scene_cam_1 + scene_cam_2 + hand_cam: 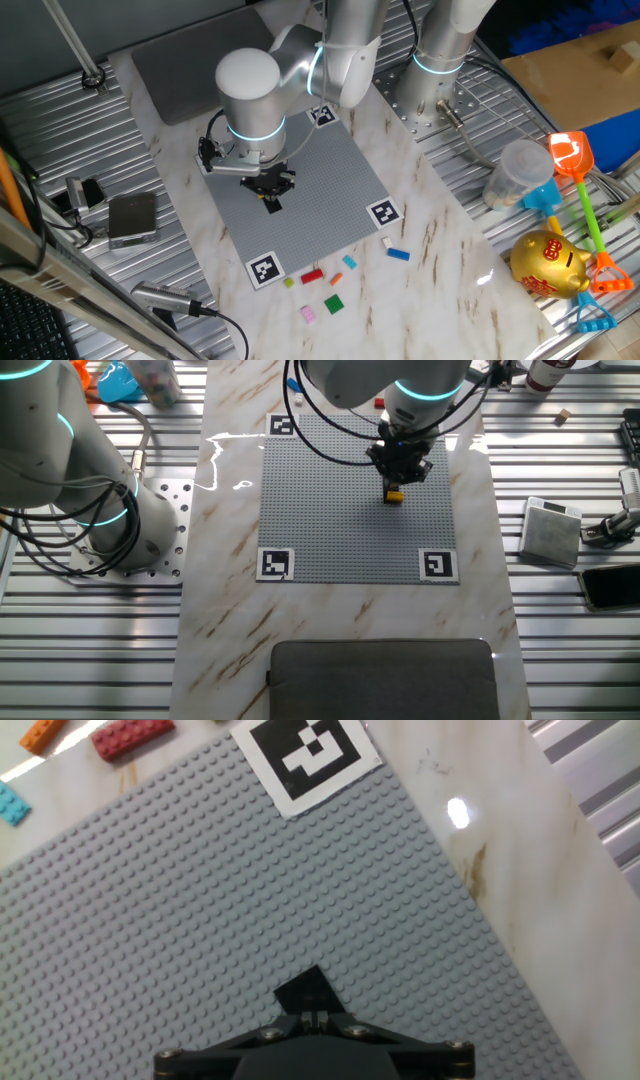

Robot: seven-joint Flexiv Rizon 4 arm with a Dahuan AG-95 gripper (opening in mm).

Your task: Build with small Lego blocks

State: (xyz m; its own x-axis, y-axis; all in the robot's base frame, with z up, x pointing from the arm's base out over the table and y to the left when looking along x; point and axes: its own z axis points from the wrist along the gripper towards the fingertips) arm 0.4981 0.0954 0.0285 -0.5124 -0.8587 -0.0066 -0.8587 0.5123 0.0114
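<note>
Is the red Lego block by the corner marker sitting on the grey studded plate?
No, in the hand view the red block lies on the marble table, just past the edge of the grey plate.

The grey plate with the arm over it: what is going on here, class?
A single robot arm is building with Lego. Its gripper is low over the grey plate, with nothing between the fingertips and a yellow block just under them, seemingly on the plate. More blocks lie loose on the marble beyond the plate's edge: a red one, a green one, a blue one and others.
</note>
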